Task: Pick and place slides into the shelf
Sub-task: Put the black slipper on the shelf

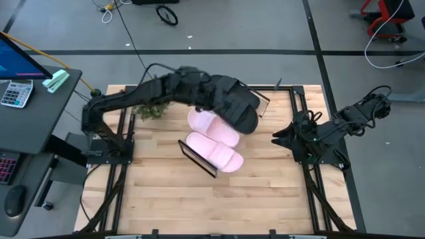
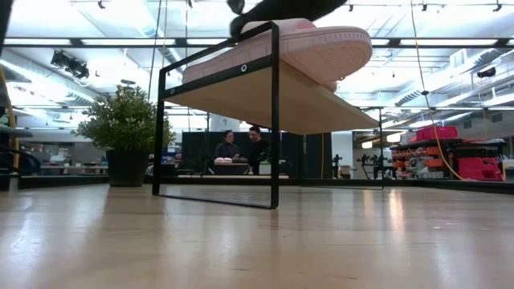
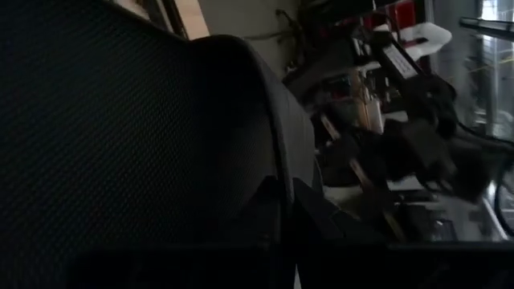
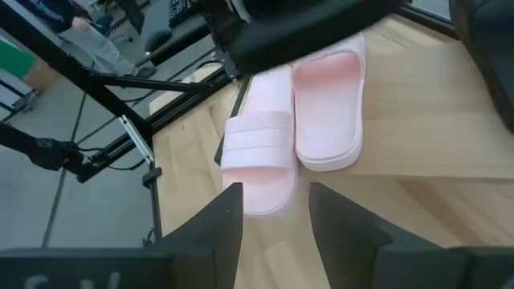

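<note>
The black slide [image 1: 243,113] hangs in the air above the shelf's far end, held by my left gripper [image 1: 226,99], which reaches in from the table's left. It fills the left wrist view [image 3: 96,120] and shows at the top of the right wrist view [image 4: 313,20]. Two pink slides [image 1: 211,125] [image 1: 218,154] lie side by side, soles down, on the shelf [image 1: 196,158]. The low view shows one pink slide [image 2: 321,48] on the shelf board [image 2: 305,96]. The second black slide is beside the first at my left gripper. My right gripper [image 4: 275,213] waits open at the table's right edge [image 1: 279,138]. My left gripper is shut on the black slide, but the arm and the slide itself hide the place of contact. The slide is lifted clear, above the pink slides and the shelf's far end.
A small potted plant [image 1: 149,109] stands at the table's far left, also seen in the low view [image 2: 124,128]. The shelf sits askew mid-table, with bare slatted tabletop [image 1: 219,199] in front of it. Two people sit far behind the table [image 2: 241,148].
</note>
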`<state>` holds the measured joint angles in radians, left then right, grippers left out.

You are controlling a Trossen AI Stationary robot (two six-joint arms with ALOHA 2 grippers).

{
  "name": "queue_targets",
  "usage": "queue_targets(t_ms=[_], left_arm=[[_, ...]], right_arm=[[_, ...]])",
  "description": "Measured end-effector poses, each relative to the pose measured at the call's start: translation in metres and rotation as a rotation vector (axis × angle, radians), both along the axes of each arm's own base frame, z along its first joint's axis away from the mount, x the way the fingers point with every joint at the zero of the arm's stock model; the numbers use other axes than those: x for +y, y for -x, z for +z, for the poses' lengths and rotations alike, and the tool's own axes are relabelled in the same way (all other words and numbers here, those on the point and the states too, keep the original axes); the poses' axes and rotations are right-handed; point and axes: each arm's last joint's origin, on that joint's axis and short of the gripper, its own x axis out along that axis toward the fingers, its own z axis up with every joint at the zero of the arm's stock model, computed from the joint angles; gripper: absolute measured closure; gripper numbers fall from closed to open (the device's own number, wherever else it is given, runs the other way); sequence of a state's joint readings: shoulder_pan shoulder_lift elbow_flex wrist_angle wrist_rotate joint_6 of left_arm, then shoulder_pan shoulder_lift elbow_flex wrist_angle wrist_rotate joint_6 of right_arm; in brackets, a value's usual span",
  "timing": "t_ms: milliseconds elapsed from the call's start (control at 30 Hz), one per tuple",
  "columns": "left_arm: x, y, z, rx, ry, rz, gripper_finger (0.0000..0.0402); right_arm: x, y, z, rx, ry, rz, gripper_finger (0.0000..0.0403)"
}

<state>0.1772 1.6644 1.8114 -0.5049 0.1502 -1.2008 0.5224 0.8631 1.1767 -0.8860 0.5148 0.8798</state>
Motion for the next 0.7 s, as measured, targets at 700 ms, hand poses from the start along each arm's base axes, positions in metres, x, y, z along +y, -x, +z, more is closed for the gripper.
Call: queue_targets(t_ms=[700], left_arm=[[0.021,-0.086,-0.061,0.157,0.013,0.201,0.0388]], right_arm=[[0.000,0.000,0.000,0.001,0.018,0.009,0.0254]])
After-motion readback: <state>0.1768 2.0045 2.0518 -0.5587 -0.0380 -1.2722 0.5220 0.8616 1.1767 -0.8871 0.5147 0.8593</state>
